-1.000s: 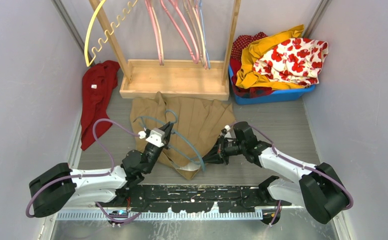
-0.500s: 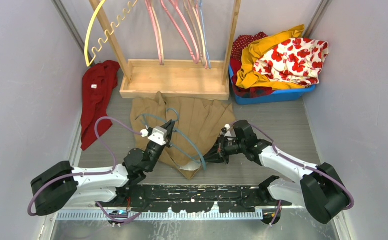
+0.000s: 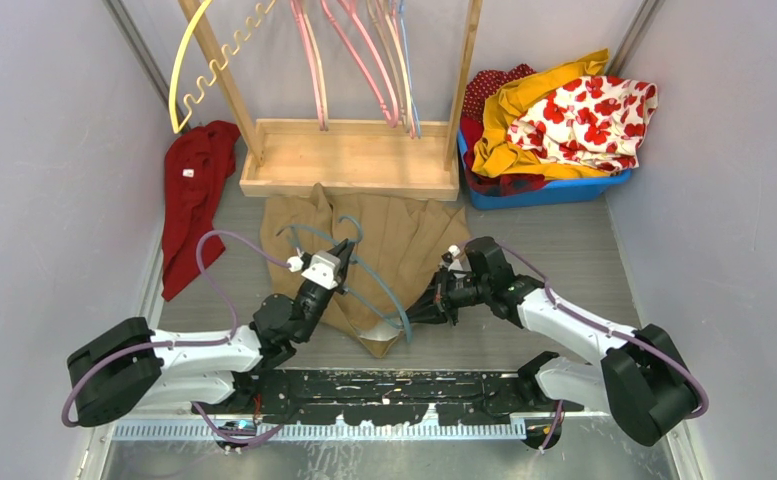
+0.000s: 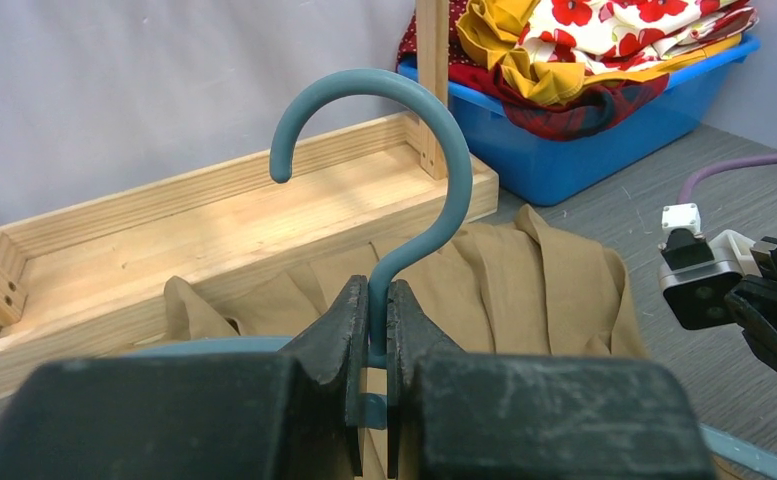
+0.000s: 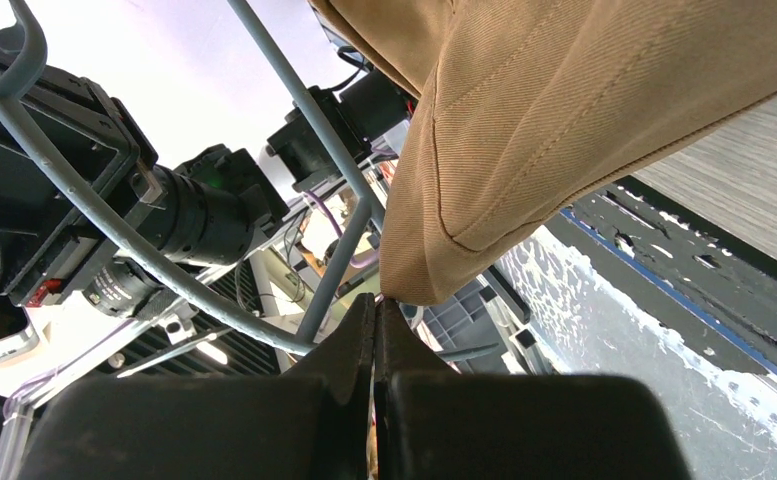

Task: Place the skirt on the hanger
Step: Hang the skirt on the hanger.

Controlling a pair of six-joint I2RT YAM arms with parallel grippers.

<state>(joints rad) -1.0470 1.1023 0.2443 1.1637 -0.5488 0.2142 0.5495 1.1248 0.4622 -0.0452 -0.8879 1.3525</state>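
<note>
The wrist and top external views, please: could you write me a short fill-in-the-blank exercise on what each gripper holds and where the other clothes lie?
The left gripper is shut on the neck of the blue-grey ____.
The right gripper pinches a corner of the tan ____.
The heap of red, yellow and floral clothes lies in a ____ plastic bin.
Missing words: hanger; skirt; blue.

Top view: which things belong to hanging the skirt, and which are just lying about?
In the job: tan skirt; teal hanger.
Lying about: red garment; wooden rack; pink hangers; yellow hanger; blue bin of clothes.
</note>
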